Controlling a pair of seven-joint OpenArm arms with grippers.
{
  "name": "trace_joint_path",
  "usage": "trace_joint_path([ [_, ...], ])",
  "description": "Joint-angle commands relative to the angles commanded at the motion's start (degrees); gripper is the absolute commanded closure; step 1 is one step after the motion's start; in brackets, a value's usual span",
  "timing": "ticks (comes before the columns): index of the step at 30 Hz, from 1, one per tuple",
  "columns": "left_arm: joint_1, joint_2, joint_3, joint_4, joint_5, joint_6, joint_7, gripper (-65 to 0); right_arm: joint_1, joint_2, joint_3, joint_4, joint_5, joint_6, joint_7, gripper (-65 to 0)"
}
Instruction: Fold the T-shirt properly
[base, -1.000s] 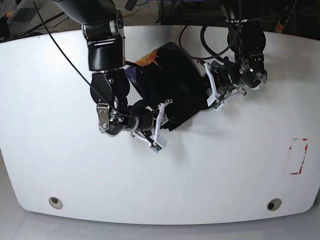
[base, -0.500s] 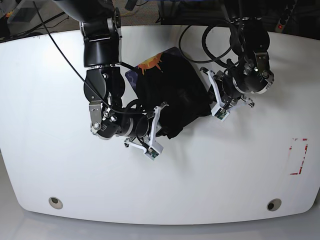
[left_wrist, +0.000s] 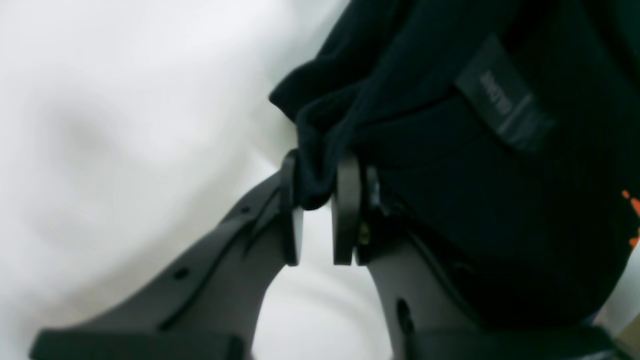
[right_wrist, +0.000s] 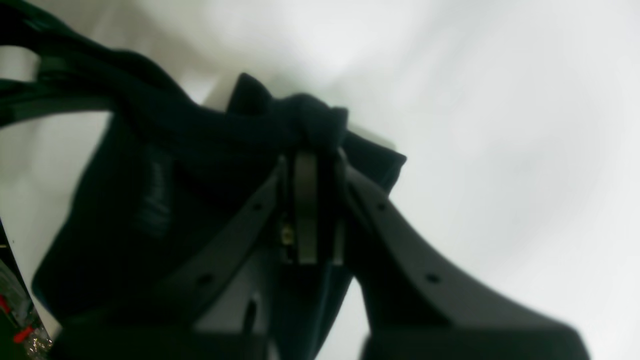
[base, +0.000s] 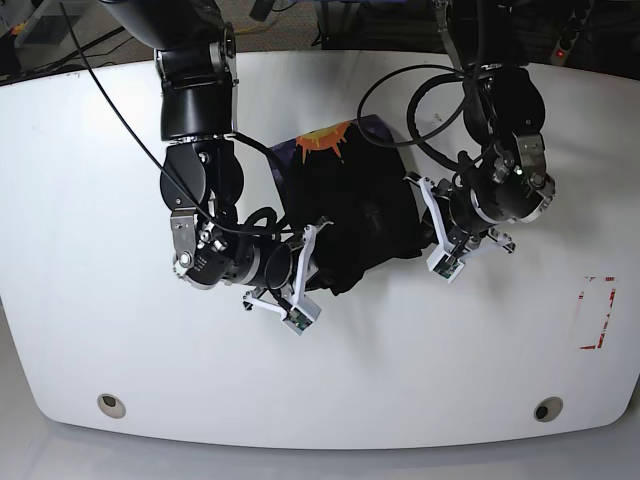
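Near the far edge of the white surface (base: 400, 370), toward its middle, one black T-shirt (base: 355, 195) lay bunched between two claws, one on each side of it. The left claw (left_wrist: 320, 210) was closed down on one gathered fold, its two fingertips pinching the cloth with only that fold's thickness between them. The right claw (right_wrist: 317, 210) was likewise closed on a single bunched fold, its two fingertips pressed together over the fabric. Both arms reached in from the far side: the left arm (base: 500, 130) to the cloth's one flank, the right arm (base: 205, 170) to the other. One orange and yellow printed graphic (base: 325, 139) showed on the shirt's far part, with purplish-blue areas of cloth on both sides of it. One grey patch with small pale lettering (left_wrist: 505, 95) was seen on the dark fabric beside the left claw, too blurred to read. Two round fittings (base: 111, 406) (base: 548, 409) sat by the surface's near corners, one at each, well apart from the shirt. One set of red marks (base: 598, 312), forming a broken rectangle, lay by the side edge on the left arm's side, also well apart from the cloth.
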Motion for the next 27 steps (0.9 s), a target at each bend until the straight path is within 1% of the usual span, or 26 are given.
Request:
trace_joint_path([
  [2, -1.5, -0.9, 0.0, -2.2, 0.0, 0.0, -0.1, -7.5, 1.3, 0.0, 0.2, -3.2, 0.0, 0.0, 1.6, 0.0],
  [7, -4.9, -1.0, 0.0, -6.9, 0.0, 0.0, -0.3, -7.5, 2.5, 0.0, 0.0, -10.1, -0.1, 0.0, 8.0, 0.0],
  [11, -7.6, -1.1, 0.0, -11.2, 0.0, 0.0, -0.4, -7.6, 4.7, 0.1, -0.1, -15.9, -0.1, 0.0, 10.7, 0.0],
  [12, -8.4, -2.0, 0.0, -12.7, 0.0, 0.0, -0.4, -7.6, 5.5, 0.1, -0.1, -17.6, -0.1, 0.0, 11.8, 0.0],
  [16, -10.5, -2.8, 0.0, -18.0, 0.0, 0.0, -3.2, -7.9, 6.9, 0.1, -0.2, -22.1, -0.1, 0.0, 15.8, 0.0],
  [19, -11.2, -3.5, 0.1, -21.0, 0.0, 0.0, -5.5, -14.0, 7.6, 1.1, -0.2, -24.9, -0.1, 0.0, 18.0, -1.7],
  [22, -11.6, -4.0, 0.1, -23.2, 0.0, 0.0, -6.2, -26.9, 8.4, 1.5, -0.2, -27.1, -0.1, 0.0, 19.3, -9.7],
  [24, -12.1, -4.3, 0.1, -23.7, 0.0, 0.0, -6.3, -37.2, 8.4, 1.6, -0.2, -27.7, -0.1, 0.0, 20.1, -17.4],
  [26, -12.2, -4.5, 0.1, -23.6, -0.1, 0.0, -6.4, -42.8, 8.4, 1.7, -0.2, -27.7, -0.1, 0.0, 20.2, -24.9],
  [27, -12.3, -4.7, 0.1, -23.5, -0.3, 0.9, -6.4, -45.4, 8.4, 2.4, -0.2, -27.6, -0.1, 0.0, 20.2, -29.8],
])
